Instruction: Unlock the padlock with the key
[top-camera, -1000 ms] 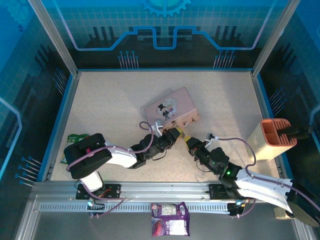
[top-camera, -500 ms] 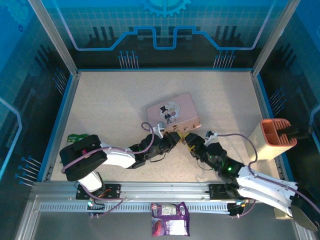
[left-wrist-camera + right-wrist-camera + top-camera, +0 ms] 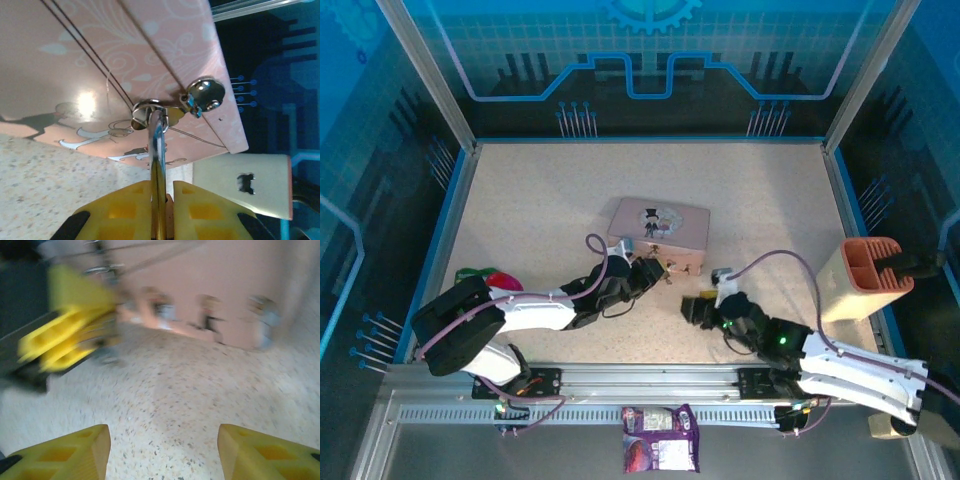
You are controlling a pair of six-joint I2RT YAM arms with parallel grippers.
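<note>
My left gripper (image 3: pixel 161 184) is shut on the padlock (image 3: pixel 158 150), which I see edge-on. Its brass body sits between the yellow fingers (image 3: pixel 132 200). Its silver shackle rises to a metal ring (image 3: pixel 147 107) at the latch of the pink box (image 3: pixel 100 50). From above, the left gripper (image 3: pixel 655 272) is at the front face of the pink box (image 3: pixel 658 225). My right gripper (image 3: pixel 692 308) stands apart from the box, to the near right. Its jaws (image 3: pixel 162 429) are open over bare table. That blurred view also shows the left gripper's fingers (image 3: pixel 70 335) and the box (image 3: pixel 225 295). The key is out of view.
A beige holder with an orange top (image 3: pixel 865 278) stands at the right edge. A green and red object (image 3: pixel 485 278) lies at the left edge beside my left arm. A purple packet (image 3: pixel 661 450) rests on the front rail. Blue walls ring the table.
The right gripper has gone from shut to open and has drawn back from the box toward the near right. The box has swung round and shifted left. The left gripper stays shut at the latch.
</note>
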